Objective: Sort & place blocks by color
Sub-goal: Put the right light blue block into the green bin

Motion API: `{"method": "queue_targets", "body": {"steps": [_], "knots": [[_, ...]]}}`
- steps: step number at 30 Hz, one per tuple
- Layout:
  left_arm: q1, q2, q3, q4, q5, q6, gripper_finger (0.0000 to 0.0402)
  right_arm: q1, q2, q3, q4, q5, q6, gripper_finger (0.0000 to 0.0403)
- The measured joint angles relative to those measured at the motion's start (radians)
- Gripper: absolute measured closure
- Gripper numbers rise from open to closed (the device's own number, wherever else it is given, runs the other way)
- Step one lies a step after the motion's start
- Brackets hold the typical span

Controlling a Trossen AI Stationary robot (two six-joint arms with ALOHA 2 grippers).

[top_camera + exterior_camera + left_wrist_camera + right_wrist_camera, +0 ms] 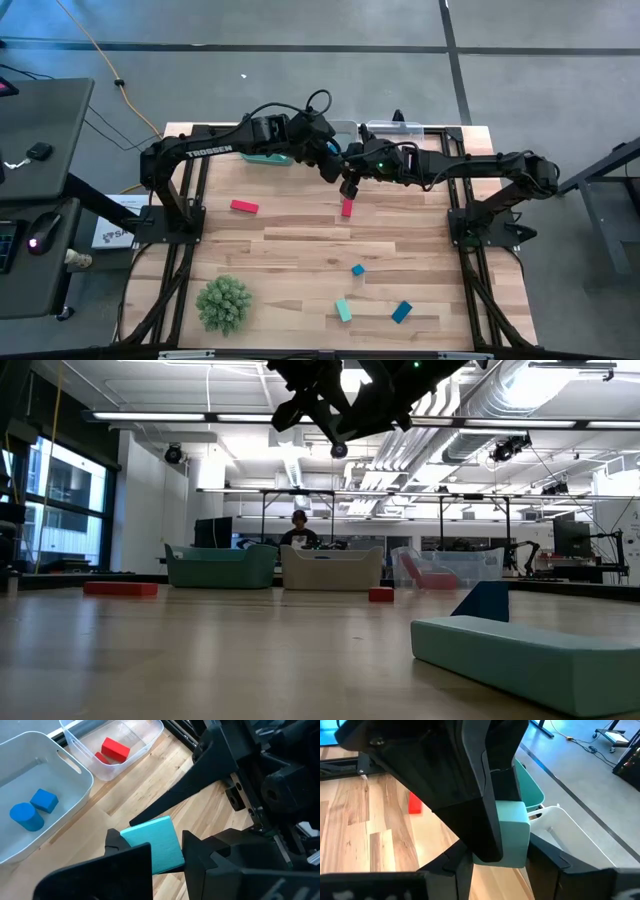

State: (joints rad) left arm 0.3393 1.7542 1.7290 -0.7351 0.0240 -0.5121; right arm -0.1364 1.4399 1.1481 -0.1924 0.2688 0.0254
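A light teal block (152, 842) hangs high over the far middle of the table, where both arms meet. My left gripper (150, 837) is shut on it. My right gripper (501, 857) comes from the opposite side, open, with one finger on either side of the same block (512, 832). In the high view the two grippers (335, 165) (349, 183) stand close together above a red block (347, 207). On the table lie a red bar (244, 207), a blue block (358, 270), a teal bar (343, 310) and another blue block (401, 312). My left gripper pinches the teal block between its two fingers by two opposite sides (176, 854). The fingers slant down toward the table's right side. The block is lifted clear of the table. My right gripper's fingers (547, 860) flank the block; whether they touch it I cannot tell.
Along the far edge stand a teal bin (532, 790), a white bin (75, 767) holding two blue blocks (44, 800), and a clear bin (145, 742) holding two red blocks (116, 749). A green spiky ball (223, 303) sits near the front left.
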Motion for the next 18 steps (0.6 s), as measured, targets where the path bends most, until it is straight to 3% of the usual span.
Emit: {"method": "queue_targets", "body": {"steps": [9, 18], "knots": [[-0.003, 0.000, 0.000, -0.031, 0.012, 0.033, 0.0384, 0.000, -0.003, 0.000, -0.008, -0.003, -0.001, 0.0184], [0.018, 0.000, 0.000, -0.045, -0.020, 0.039, 0.0384, -0.001, -0.010, 0.000, -0.059, 0.019, 0.002, 0.0175]]}}
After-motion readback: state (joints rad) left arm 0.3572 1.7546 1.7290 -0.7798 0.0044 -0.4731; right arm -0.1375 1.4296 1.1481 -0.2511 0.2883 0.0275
